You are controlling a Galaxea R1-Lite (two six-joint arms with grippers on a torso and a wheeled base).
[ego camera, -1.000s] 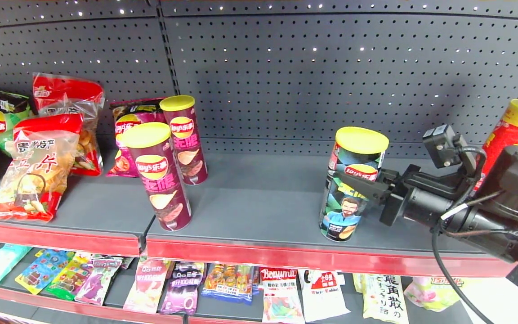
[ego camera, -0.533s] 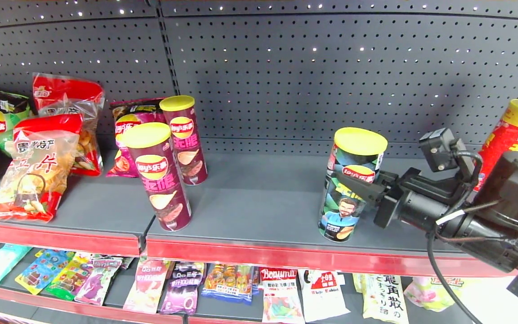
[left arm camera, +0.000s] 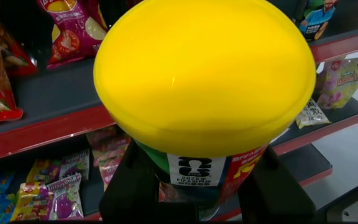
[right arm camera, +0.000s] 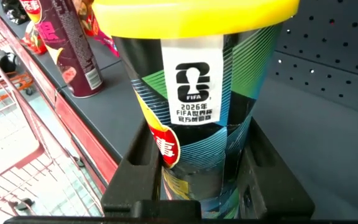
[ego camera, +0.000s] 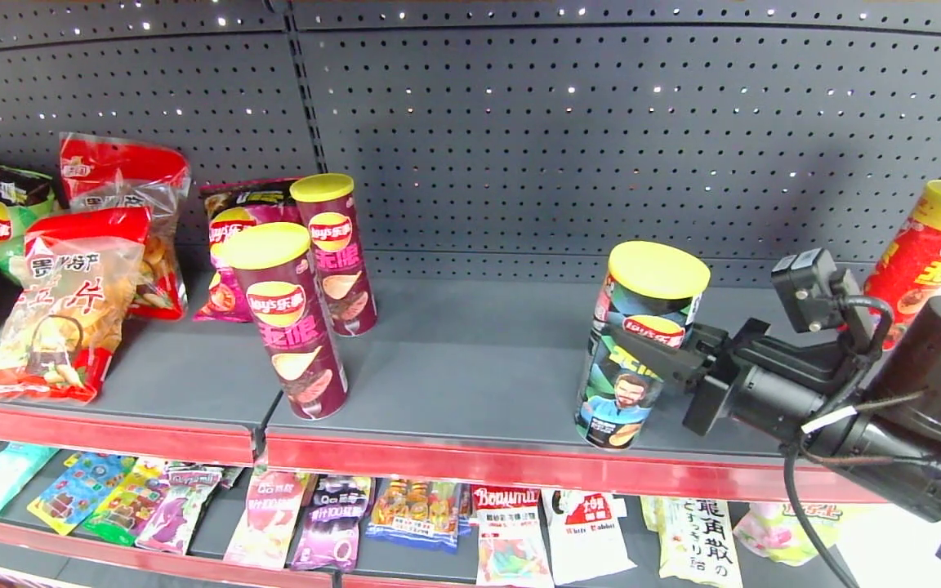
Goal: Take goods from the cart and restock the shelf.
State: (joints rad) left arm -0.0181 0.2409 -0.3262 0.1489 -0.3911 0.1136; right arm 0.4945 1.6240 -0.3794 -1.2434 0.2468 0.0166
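The can (ego camera: 630, 384) clamped in the right gripper (ego camera: 638, 343) should be stood upright — clear of the shelf (ego camera: 470, 359) lip; a second can (left arm camera: 204, 81) is clasped in the left gripper (left arm camera: 210, 186).

Yellow-lidded chip can (ego camera: 638, 351), green-black print, leaning slightly; clamped mid-body by right gripper (ego camera: 640, 336); base at front edge of grey shelf (ego camera: 479, 359), right part; second can (left arm camera: 204, 81), same lid and print, clasped in left gripper (left arm camera: 207, 186), out in front of shelf

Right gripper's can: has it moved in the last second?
Yes. The can has come slightly down, nearer the shelf's red front edge.
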